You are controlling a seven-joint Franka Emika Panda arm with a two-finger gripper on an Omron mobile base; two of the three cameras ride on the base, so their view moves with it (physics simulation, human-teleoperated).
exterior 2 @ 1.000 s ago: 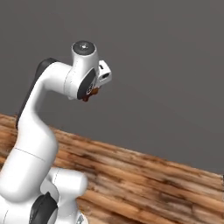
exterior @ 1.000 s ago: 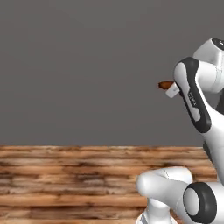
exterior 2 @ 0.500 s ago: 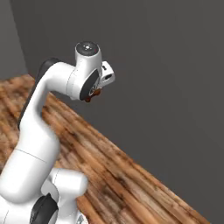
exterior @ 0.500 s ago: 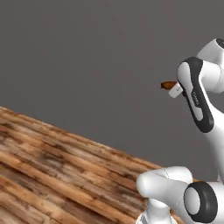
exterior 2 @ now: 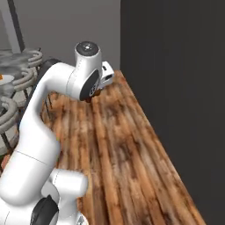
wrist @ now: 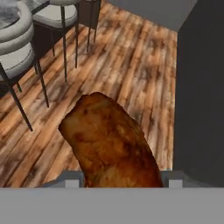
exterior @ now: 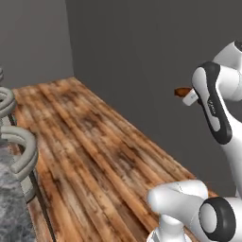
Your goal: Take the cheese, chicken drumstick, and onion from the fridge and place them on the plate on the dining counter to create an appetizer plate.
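Observation:
The chicken drumstick (wrist: pixel 109 140), dark brown and crusty, fills the middle of the hand view, and my gripper (wrist: pixel 124 177) is shut on it, one grey finger on each side. From the left base view its brown tip (exterior: pixel 181 91) juts out to the left of my raised hand, high above the wooden floor. A corner of the grey marbled dining counter (exterior: pixel 9 208) shows at the lower left. The plate and cheese show partly at the left edge of the right base view; the onion and fridge are out of view.
Padded stools with curved backs (exterior: pixel 19 142) (exterior 2: pixel 26 77) (wrist: pixel 17 26) stand along the counter on thin dark legs. A dark grey wall (exterior: pixel 142 56) (exterior 2: pixel 176 88) (wrist: pixel 201 109) runs close on the right. Wooden floor (exterior 2: pixel 123 145) lies between them.
The whole picture has shifted: the base has turned, bringing the stools, the counter corner and a wall corner into view. The drumstick stays in my gripper, and the arm's pose is unchanged.

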